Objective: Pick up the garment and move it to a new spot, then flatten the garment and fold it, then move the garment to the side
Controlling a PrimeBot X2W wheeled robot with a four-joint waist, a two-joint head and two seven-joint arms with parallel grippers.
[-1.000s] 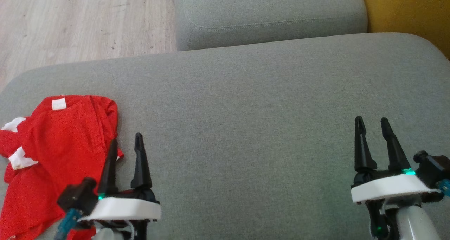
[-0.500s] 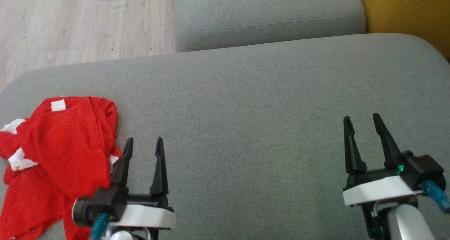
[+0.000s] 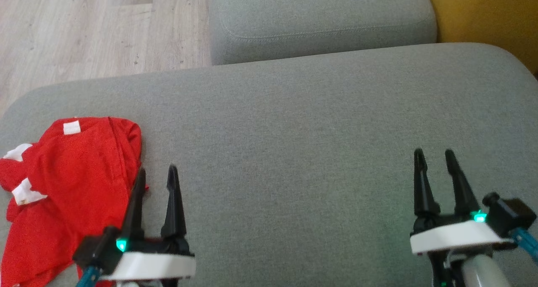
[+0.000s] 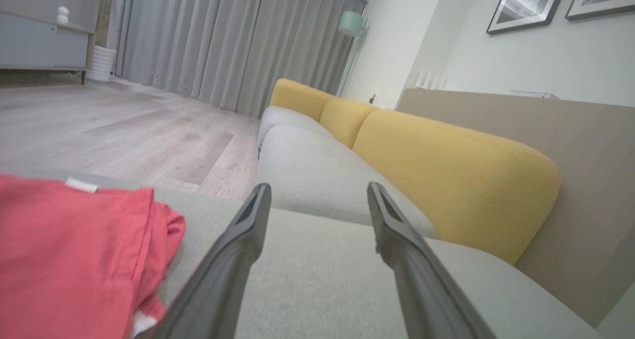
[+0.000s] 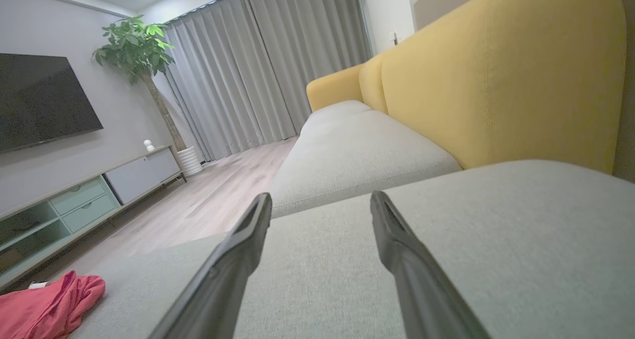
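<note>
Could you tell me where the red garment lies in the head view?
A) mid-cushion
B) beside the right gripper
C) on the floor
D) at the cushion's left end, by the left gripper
D: the red garment lies crumpled at the grey cushion's left end, beside the left gripper.

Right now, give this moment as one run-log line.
garment: crumpled, left end of cushion | left gripper: open, by its edge | right gripper: open, empty

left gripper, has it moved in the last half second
Yes. The left gripper shifted left toward the red garment, which lies unmoved on the grey cushion.
</note>
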